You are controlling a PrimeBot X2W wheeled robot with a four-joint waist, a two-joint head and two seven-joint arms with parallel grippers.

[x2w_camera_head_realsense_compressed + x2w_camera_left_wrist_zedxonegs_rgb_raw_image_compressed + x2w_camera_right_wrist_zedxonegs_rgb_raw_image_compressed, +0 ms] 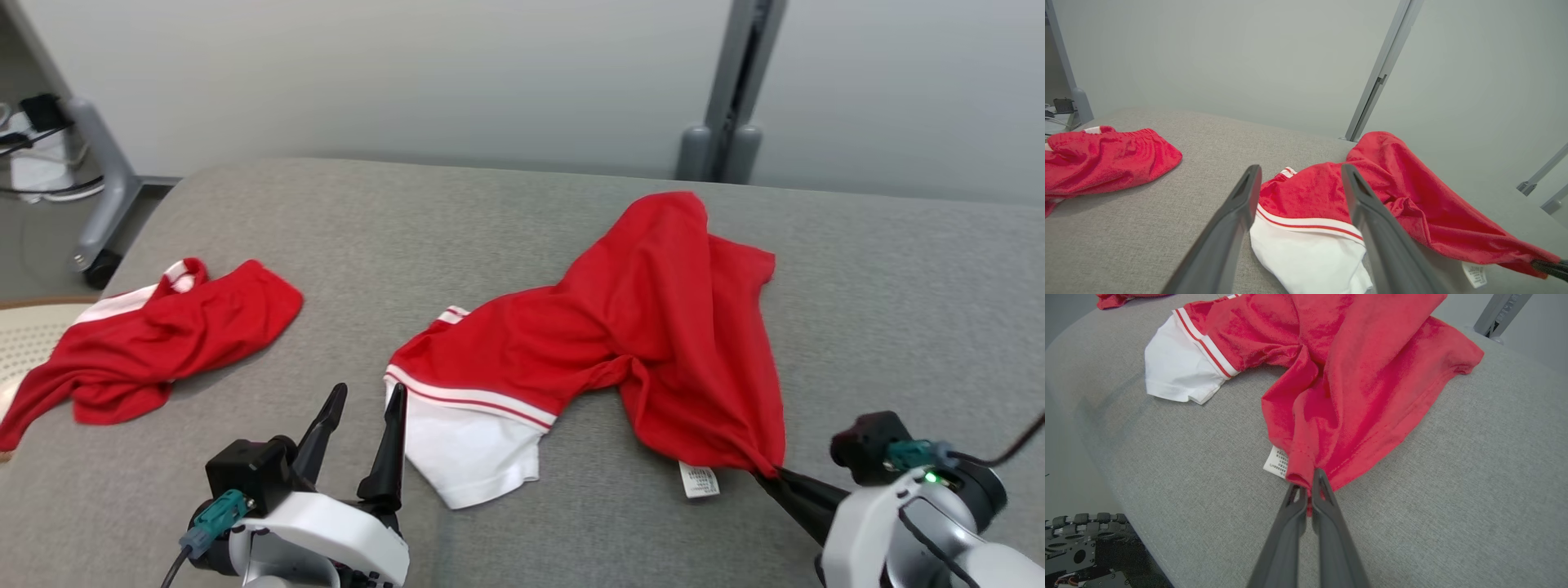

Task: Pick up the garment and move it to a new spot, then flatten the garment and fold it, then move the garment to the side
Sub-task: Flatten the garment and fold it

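Black fingers of R pincer (1308, 484) are pinching shut on the near-right hem corner of the red garment (653, 310), just beside its white care label (700, 478). Garment is lying crumpled mid-way across the grey fabric counter (490, 220), white sleeve (473, 449) pointing near-left. L pincer (367, 396) is hovering w/ jaws wide, right by that sleeve; can't tell if touching. Second red piece (163, 335) is lying at counter's left edge, well apart.
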